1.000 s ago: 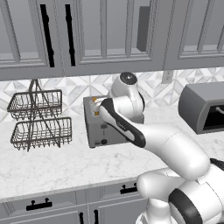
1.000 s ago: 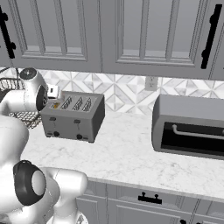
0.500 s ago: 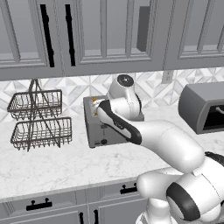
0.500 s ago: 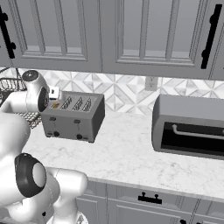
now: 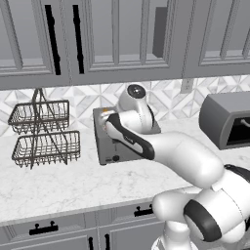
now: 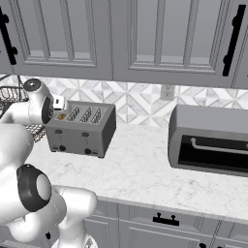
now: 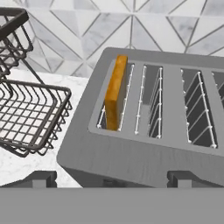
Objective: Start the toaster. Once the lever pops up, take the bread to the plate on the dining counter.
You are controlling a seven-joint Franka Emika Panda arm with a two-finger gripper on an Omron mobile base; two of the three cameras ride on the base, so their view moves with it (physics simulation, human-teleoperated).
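The grey four-slot toaster (image 7: 144, 153) stands on the worktop against the tiled wall, also seen as toaster (image 6: 82, 128) and toaster (image 5: 105, 144). One slice of golden bread (image 7: 116, 89) stands edge-on in its leftmost slot, sticking up a little above the top. My gripper (image 7: 113, 179) hovers just above the toaster's front edge on that side, open, with nothing between its fingertips (image 7: 41, 178). From the right base camera the gripper (image 6: 59, 103) sits over the toaster's left end. The plate and the dining counter are out of view.
A dark two-tier wire basket (image 5: 41, 132) stands close to the toaster's left, also seen as basket (image 7: 26, 109). A larger dark-grey appliance (image 6: 208, 140) sits to the right. Wall cabinets (image 6: 121, 38) hang overhead. Bare marble worktop (image 6: 140, 169) lies in front.
The arm has shifted slightly left over the toaster's end. The jaws stay open and the bread has not moved.
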